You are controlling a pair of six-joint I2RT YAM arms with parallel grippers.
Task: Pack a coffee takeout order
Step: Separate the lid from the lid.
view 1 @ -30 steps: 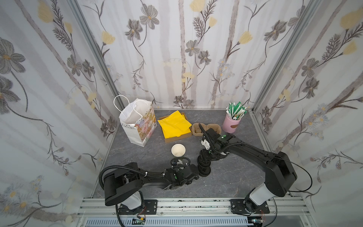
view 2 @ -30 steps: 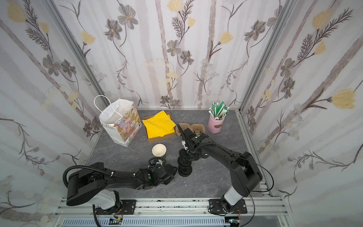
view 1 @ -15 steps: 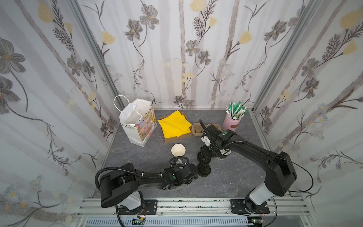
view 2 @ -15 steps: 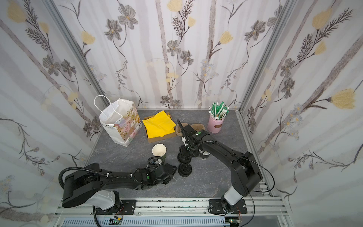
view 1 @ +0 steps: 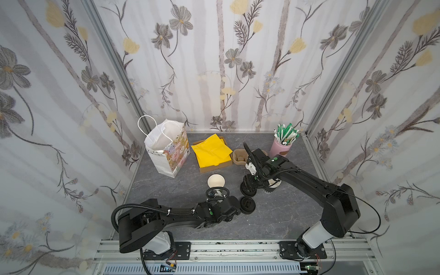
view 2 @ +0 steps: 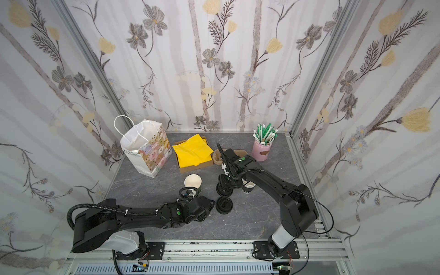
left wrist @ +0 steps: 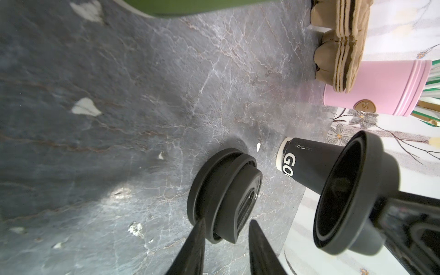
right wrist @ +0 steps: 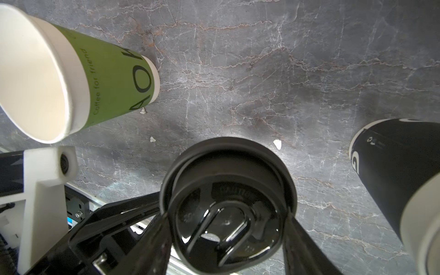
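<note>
- My right end effector (right wrist: 227, 213) is clenched on a black lid (right wrist: 226, 190), one finger on each side of its rim. It holds the lid top side up, off the tabletop (view 1: 273, 221).
- My left end effector (left wrist: 227, 223) lies low over the tabletop. Its fingers (left wrist: 195, 247) stand partly apart at the edge of a stack of two spare lids standing there. I cannot tell whether they pinch it or only flank it.
- In both top views the stack of spare lids sits near the held lid, on the side towards the arm bases, and the two are apart.
- The green cup (view 1: 216, 181) stands upright and uncovered on the tabletop, just beyond my left wrist and near the held lid, not touching it.
- A black cup (view 1: 272, 188) stands upright just beside the right end effector, on the side away from the green cup.
- The yellow napkin (view 1: 212, 152) lies in a shallow cardboard box (view 1: 215, 167) at the back, between the paper bag (view 1: 166, 147) and the brown cup carriers (view 1: 239, 157).
- A pink holder (view 1: 281, 150) full of straws (view 1: 285, 133) stands in the far right corner.
</note>
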